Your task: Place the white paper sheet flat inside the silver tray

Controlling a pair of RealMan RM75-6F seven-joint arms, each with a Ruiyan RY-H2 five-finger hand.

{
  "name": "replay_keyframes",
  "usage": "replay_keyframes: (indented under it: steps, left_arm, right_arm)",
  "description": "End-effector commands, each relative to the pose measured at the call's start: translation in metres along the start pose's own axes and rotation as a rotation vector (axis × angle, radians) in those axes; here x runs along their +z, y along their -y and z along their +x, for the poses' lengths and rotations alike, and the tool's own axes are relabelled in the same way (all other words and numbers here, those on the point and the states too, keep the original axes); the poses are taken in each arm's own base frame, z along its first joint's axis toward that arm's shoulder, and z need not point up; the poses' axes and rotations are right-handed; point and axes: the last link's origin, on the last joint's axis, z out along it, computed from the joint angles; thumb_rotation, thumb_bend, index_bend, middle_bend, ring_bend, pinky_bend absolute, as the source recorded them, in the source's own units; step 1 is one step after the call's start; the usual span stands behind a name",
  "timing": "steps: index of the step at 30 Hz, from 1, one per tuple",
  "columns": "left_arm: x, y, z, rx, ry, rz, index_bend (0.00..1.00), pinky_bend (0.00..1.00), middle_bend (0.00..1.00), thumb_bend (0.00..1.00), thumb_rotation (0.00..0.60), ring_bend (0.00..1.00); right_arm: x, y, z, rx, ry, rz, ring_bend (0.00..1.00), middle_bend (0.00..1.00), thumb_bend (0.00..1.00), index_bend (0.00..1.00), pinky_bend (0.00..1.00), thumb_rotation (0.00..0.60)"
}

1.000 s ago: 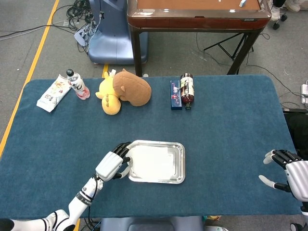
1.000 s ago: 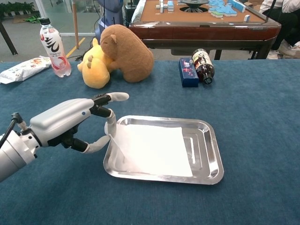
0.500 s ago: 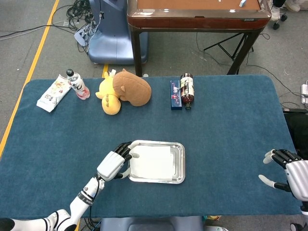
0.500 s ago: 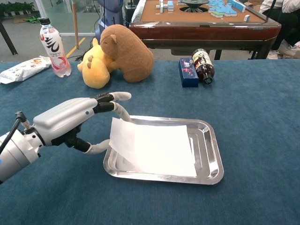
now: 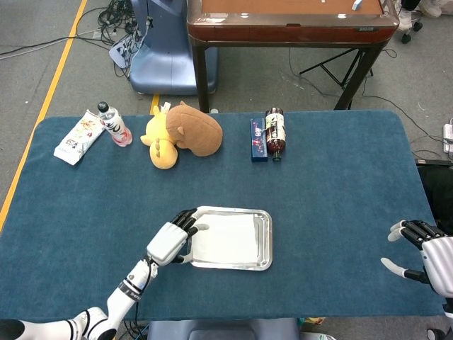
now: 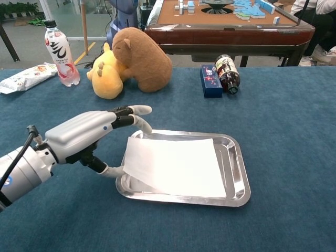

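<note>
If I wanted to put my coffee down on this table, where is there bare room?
Bare cloth lies between the silver tray and the right hand, and across the middle between the tray and the back row. The back left is crowded: snack bag, water bottle, plush toys, box, dark bottle.

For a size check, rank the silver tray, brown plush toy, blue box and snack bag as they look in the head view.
1. silver tray
2. brown plush toy
3. snack bag
4. blue box
The tray lies nearer the camera, which may flatter it.
</note>
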Motion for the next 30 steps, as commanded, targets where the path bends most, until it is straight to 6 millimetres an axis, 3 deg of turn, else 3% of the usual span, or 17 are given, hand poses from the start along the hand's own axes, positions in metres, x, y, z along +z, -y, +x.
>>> replay_keyframes:
  steps: [1, 30]
  left_arm:
    - [0.003, -0.001, 0.0, 0.003, -0.001, 0.001, 0.25, 0.08, 0.05, 0.23, 0.6, 0.0]
    - [0.023, -0.014, -0.01, 0.05, 0.018, -0.004, 0.25, 0.08, 0.05, 0.23, 0.6, 0.0]
  right_arm:
    - [0.0, 0.0, 0.0, 0.0, 0.001, 0.001, 0.34, 0.43, 0.06, 0.5, 0.47, 0.6]
    - [-0.001, 0.001, 0.001, 0.006, -0.003, 0.009, 0.34, 0.43, 0.06, 0.5, 0.47, 0.6]
